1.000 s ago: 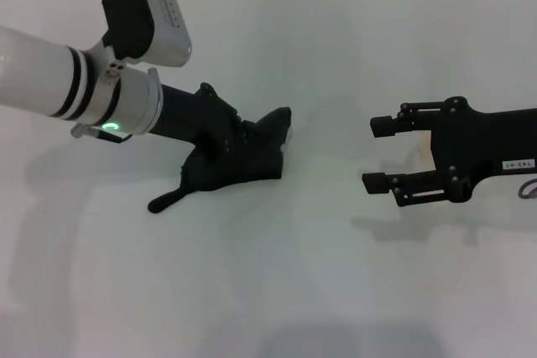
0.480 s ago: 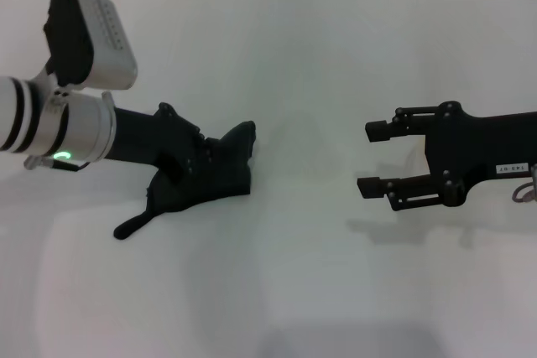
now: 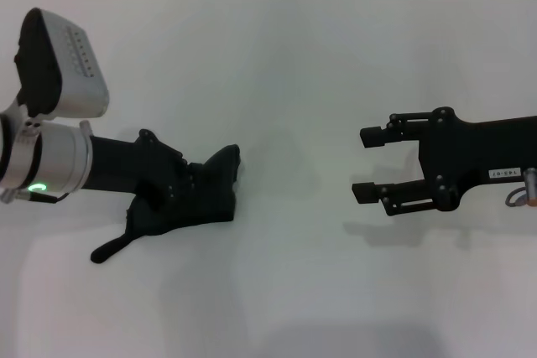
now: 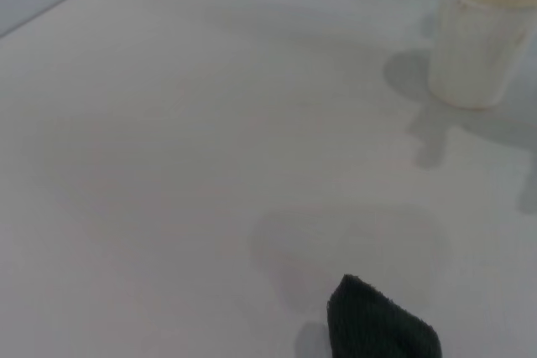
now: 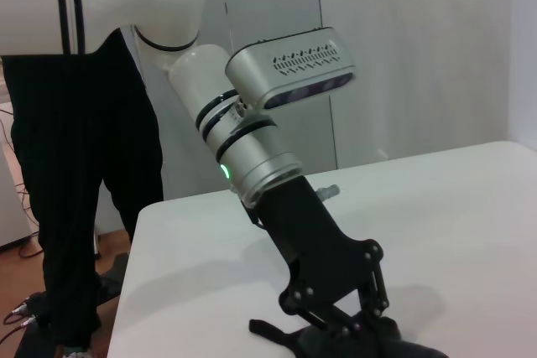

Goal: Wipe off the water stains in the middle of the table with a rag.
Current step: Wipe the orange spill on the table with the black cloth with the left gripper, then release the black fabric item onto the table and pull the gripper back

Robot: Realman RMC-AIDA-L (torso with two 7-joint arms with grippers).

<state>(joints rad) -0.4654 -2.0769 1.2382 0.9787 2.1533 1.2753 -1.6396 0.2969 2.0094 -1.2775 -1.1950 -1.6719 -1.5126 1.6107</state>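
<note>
The dark rag (image 3: pixel 205 199) lies on the white table (image 3: pixel 277 56) at the left, its thin tail (image 3: pixel 109 249) pointing to the near left. My left gripper (image 3: pixel 180 186) presses down on the rag, shut on it. The right wrist view shows the same gripper (image 5: pixel 361 324) on the rag (image 5: pixel 327 343). A corner of the rag (image 4: pixel 382 324) shows in the left wrist view. My right gripper (image 3: pixel 373 165) is open and empty above the table at the right. No orange-brown water stain shows in any view.
A translucent whitish plastic cup (image 4: pixel 482 35) stands on the table beyond the rag in the left wrist view. A person in black (image 5: pixel 75 165) stands beside the table's far left edge. Bare tabletop lies between the two grippers.
My left gripper has dragged the rag to the left and a little toward the near edge. The right gripper has shifted slightly and stays open.
</note>
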